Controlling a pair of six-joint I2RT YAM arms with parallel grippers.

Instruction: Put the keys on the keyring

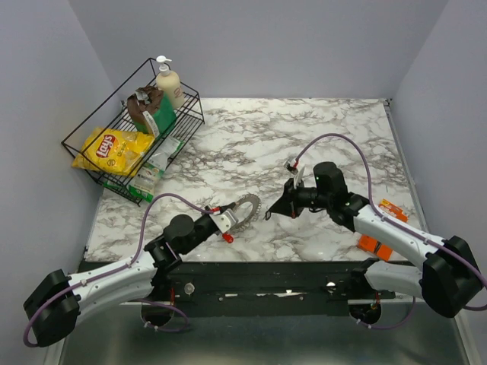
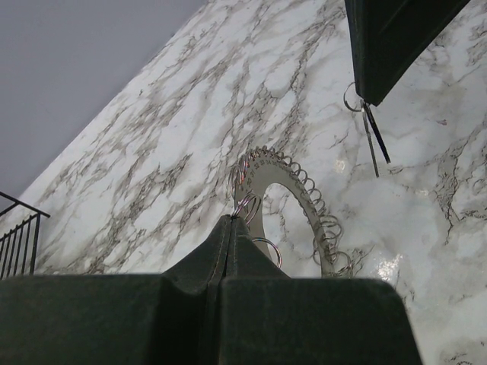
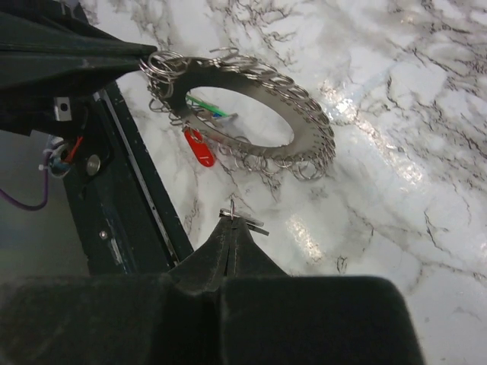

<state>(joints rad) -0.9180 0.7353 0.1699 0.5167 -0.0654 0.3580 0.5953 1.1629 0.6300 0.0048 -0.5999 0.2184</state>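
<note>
The keyring (image 1: 248,208) is a flat grey hoop edged with small wire loops, held tilted above the marble. My left gripper (image 1: 228,221) is shut on its near rim, pinching at a small loop (image 2: 245,205). The hoop shows in the left wrist view (image 2: 298,185) and in the right wrist view (image 3: 304,114). A red-headed key (image 3: 199,149) and a green one (image 3: 204,106) hang from it; the red key also shows from above (image 1: 227,238). My right gripper (image 1: 272,212) is shut on a thin dark key (image 3: 247,222), just right of the hoop. This key hangs below its jaws (image 2: 374,139).
A black wire basket (image 1: 84,144) with a chip bag, a soap bottle and packets stands at the far left. Flat orange pieces (image 1: 374,245) lie beside my right arm. The black base rail (image 1: 259,274) runs along the near edge.
</note>
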